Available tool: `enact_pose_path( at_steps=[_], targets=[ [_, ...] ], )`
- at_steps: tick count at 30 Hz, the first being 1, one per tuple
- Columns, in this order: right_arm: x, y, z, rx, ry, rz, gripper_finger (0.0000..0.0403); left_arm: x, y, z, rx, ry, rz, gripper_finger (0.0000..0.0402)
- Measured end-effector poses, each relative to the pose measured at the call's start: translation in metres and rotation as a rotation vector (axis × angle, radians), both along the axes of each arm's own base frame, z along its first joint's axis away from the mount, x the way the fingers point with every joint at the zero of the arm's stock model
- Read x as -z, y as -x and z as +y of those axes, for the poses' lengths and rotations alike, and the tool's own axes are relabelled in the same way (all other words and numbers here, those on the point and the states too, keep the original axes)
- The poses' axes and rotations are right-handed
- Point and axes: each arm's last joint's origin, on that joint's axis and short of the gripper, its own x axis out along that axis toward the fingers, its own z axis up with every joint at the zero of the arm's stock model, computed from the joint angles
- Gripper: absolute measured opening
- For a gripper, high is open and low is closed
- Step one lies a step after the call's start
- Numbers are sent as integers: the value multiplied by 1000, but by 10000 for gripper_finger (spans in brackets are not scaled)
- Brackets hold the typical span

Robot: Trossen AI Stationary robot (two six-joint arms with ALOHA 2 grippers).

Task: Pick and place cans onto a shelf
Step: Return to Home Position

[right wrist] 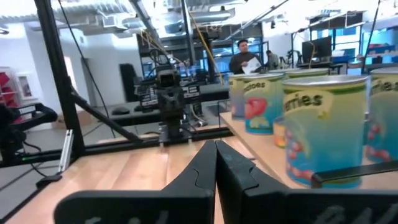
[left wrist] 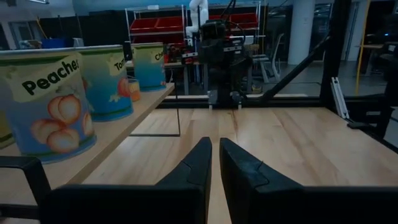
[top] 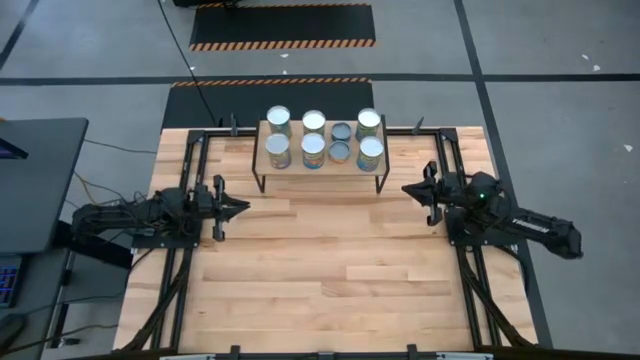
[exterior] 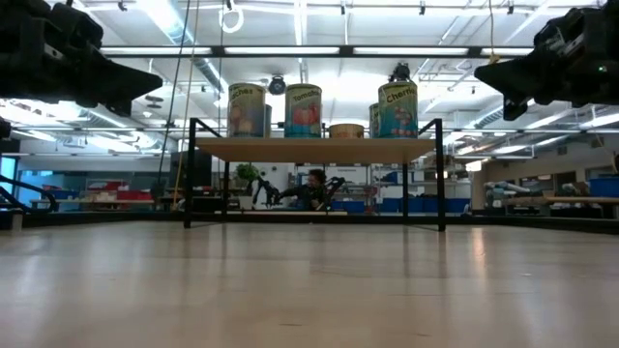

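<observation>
The plank tabletop (top: pixel 330 270) lay bare across its middle and along its near edge, so both arms had plenty of open room. The left arm lay folded along the left edge and the right arm along the right edge, each pointing inward over the planks. The shelf (exterior: pixel 314 150) stood at the middle of the far edge. All eight cans (top: pixel 313 150) stood upright on its board in two rows, with the two smaller cans (top: pixel 341 131) set between larger ones toward the right end; none was on the tabletop. The left gripper (top: pixel 243 207) hovered empty off the shelf's near-left corner, its fingers (left wrist: pixel 198 168) almost together with only a thin slit between them. The right gripper (top: pixel 407 188) hovered empty near the shelf's near-right corner, its fingers (right wrist: pixel 202 168) pressed together. Loading looked complete, so the move home probably called for drawing each arm back toward its own edge, above the level of the board. The right gripper, being nearer the shelf, would best pull straight outward before turning. The main risk seemed to be a brush against the black wire legs (exterior: pixel 442 174), which could shake the cans near the board's edges.
</observation>
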Motion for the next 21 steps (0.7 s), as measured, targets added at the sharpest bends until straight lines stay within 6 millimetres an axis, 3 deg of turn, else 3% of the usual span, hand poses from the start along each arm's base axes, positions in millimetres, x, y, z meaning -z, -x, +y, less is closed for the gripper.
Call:
enact_pose_path(
  at_steps=[16,21],
  targets=[
    [-3,-4,24,-8,28,32,9,0,0,0,-3,-25,3,39],
    [6,-6,26,108,17,67,10,1,0,0,-2,-23,10,39]
  ],
)
